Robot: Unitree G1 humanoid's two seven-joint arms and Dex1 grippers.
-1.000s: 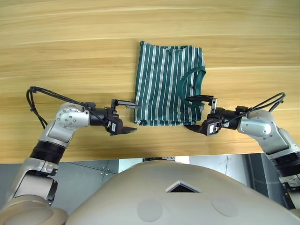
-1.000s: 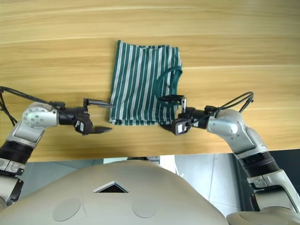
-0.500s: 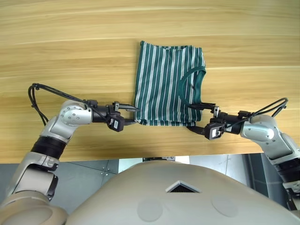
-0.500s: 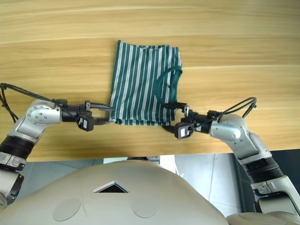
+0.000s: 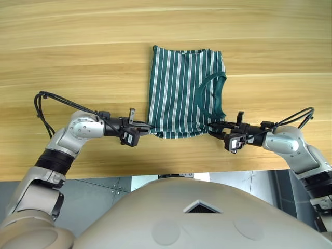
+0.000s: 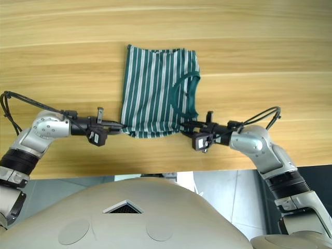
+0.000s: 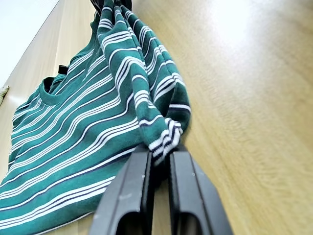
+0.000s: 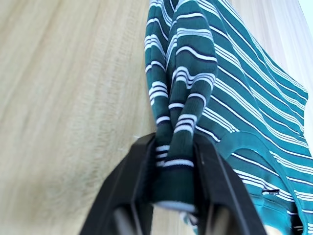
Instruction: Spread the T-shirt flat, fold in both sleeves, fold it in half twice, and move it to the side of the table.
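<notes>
The folded green-and-white striped T-shirt (image 5: 184,93) lies near the middle of the wooden table (image 5: 78,52), its collar opening towards the right. The left gripper (image 5: 149,129) has its fingers clamped on the shirt's near left corner. The right gripper (image 5: 212,126) has its fingers pinched on the near right corner, where the fabric bunches up. Both arms sit low along the table's near edge.

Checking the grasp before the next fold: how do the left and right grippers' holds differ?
The left gripper pinches the T-shirt at the near corner away from the collar, a thin bunch; the right gripper pinches the near corner by the collar, a thicker roll. Both are shut on fabric.
</notes>
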